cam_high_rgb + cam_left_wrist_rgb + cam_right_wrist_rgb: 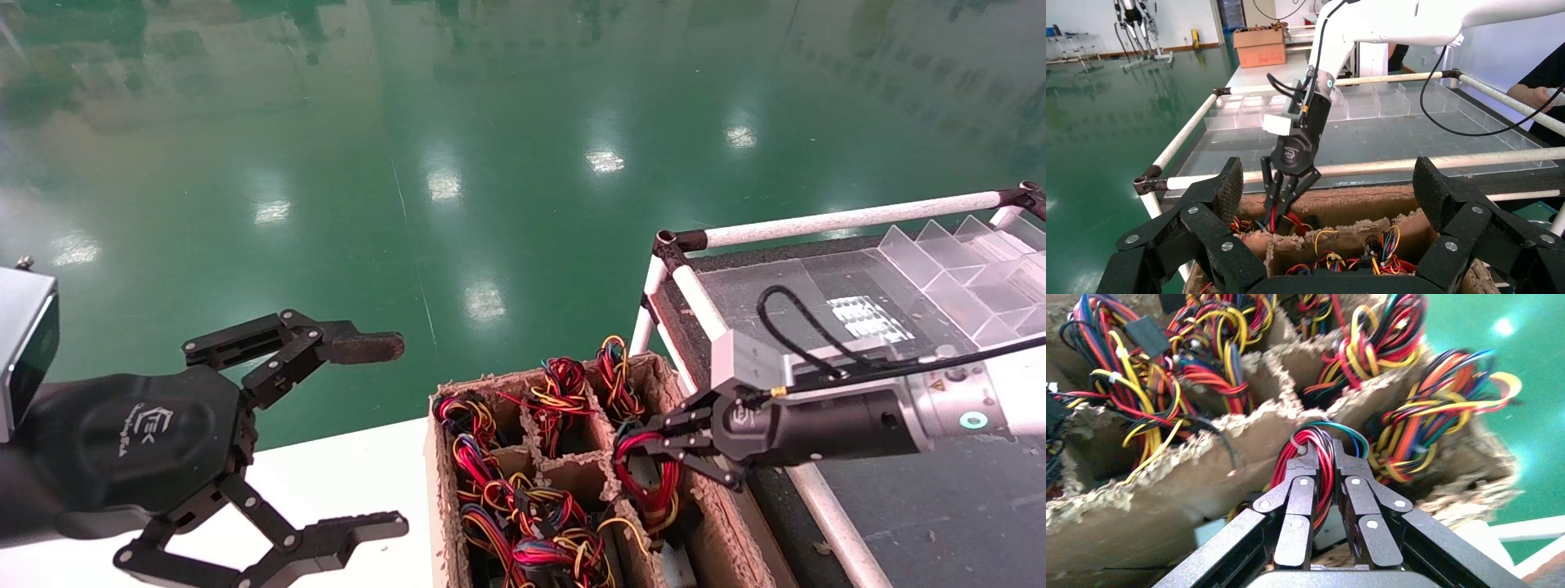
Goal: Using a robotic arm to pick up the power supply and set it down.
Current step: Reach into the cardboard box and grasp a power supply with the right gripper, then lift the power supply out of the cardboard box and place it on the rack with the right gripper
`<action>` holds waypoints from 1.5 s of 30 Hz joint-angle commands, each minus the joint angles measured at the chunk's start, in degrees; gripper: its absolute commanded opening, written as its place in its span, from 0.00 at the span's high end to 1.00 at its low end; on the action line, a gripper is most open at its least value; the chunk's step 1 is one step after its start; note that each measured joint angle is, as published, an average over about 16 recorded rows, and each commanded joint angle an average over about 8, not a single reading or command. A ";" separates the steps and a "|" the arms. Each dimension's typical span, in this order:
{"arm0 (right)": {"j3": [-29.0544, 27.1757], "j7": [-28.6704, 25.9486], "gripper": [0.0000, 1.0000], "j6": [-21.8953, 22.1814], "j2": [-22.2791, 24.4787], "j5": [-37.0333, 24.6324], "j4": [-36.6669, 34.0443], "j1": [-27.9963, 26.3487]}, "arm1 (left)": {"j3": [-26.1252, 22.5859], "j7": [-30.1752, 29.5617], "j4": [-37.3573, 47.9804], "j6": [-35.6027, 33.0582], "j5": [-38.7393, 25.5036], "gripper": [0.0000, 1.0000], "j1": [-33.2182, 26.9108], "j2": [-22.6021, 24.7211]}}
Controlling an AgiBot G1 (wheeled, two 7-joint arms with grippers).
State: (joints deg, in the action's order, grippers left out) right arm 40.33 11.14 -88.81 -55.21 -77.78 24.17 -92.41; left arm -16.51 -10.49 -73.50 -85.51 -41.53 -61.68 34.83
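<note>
Right claw [645, 447], at the end of the white-forearmed right arm, reaches into the right-hand compartment of the divided cardboard box [727, 547]; its fingers [1303, 496] are narrowed and pinch the red wire loop [1318, 459] of the power supply [654, 482]. The supply sits in that compartment, its body mostly hidden below the wires. Neighbouring compartments hold similar wire bundles [531, 523]. Left claw [372, 433] hangs wide open and empty above the white worktop [343, 474], left of the box.

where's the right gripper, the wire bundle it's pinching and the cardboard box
right gripper [654, 441], head view, between its fingertips
wire bundle [1321, 456], right wrist view, red loop
cardboard box [441, 490], head view, left wall
</note>
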 commanded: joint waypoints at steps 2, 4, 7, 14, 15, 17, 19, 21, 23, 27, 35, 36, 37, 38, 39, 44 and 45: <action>-0.57 0.71 1.00 0.36 0.95 0.90 1.63 0.03 | -0.01 0.01 0.00 0.01 0.01 0.00 0.00 0.00; -1.19 0.92 1.00 0.58 1.92 1.74 3.65 0.13 | -0.02 0.01 0.00 0.01 0.01 0.00 0.00 -0.01; -2.20 0.82 1.00 1.04 3.52 3.06 7.26 0.35 | -0.03 0.02 0.00 0.01 0.02 0.00 -0.01 -0.01; -4.97 -2.01 1.00 3.46 8.25 5.70 18.83 0.08 | -0.06 0.03 0.00 0.02 0.04 0.00 -0.01 -0.02; -5.46 -2.71 1.00 3.96 9.06 6.09 20.67 -0.06 | -0.06 0.03 0.00 0.03 0.04 0.00 -0.01 -0.02; -6.52 -4.31 1.00 5.10 10.78 6.91 24.34 -0.27 | -0.07 0.03 0.00 0.03 0.05 0.00 -0.01 -0.03; -7.62 -5.83 1.00 6.38 12.48 7.72 27.61 -0.43 | -0.07 0.04 0.00 0.03 0.05 0.00 -0.02 -0.03; -8.67 -7.12 1.00 7.72 14.05 8.39 30.42 -0.52 | -0.08 0.04 0.00 0.04 0.06 0.00 -0.02 -0.03; -9.62 -8.15 1.00 9.06 15.43 8.87 32.71 -0.67 | -0.09 0.04 0.00 0.04 0.06 0.00 -0.02 -0.04; -11.11 -9.21 1.00 11.48 17.40 9.08 35.50 -1.31 | -0.10 0.05 0.00 0.05 0.07 0.00 -0.02 -0.04; -12.76 -8.26 1.00 15.60 19.60 6.84 35.54 -3.68 | -0.13 0.07 0.00 0.06 0.09 0.00 -0.03 -0.06; -12.86 -7.97 1.00 16.09 19.75 6.39 35.12 -4.05 | -0.14 0.07 0.00 0.06 0.09 0.00 -0.03 -0.06; -12.94 -7.62 1.00 16.56 19.90 5.88 34.61 -4.43 | -0.14 0.07 0.00 0.06 0.10 0.00 -0.03 -0.06; -13.00 -7.21 1.00 17.03 20.05 5.31 34.04 -4.82 | -0.14 0.07 0.00 0.06 0.10 0.00 -0.03 -0.06; -13.04 -6.76 1.00 17.48 20.17 4.74 33.43 -5.21 | -0.15 0.07 0.00 0.06 0.10 0.00 -0.03 -0.06; -12.91 -4.01 1.00 18.89 20.89 1.70 29.50 -7.38 | -0.17 0.08 0.00 0.07 0.11 0.00 -0.04 -0.07; -12.84 -3.40 1.00 19.10 21.07 1.04 28.61 -7.83 | -0.17 0.08 0.00 0.07 0.12 0.00 -0.04 -0.07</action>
State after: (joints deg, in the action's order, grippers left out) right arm 27.58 7.56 -69.96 -34.13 -76.67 52.43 -100.27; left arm -16.68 -10.41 -73.50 -85.44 -41.42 -61.72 34.76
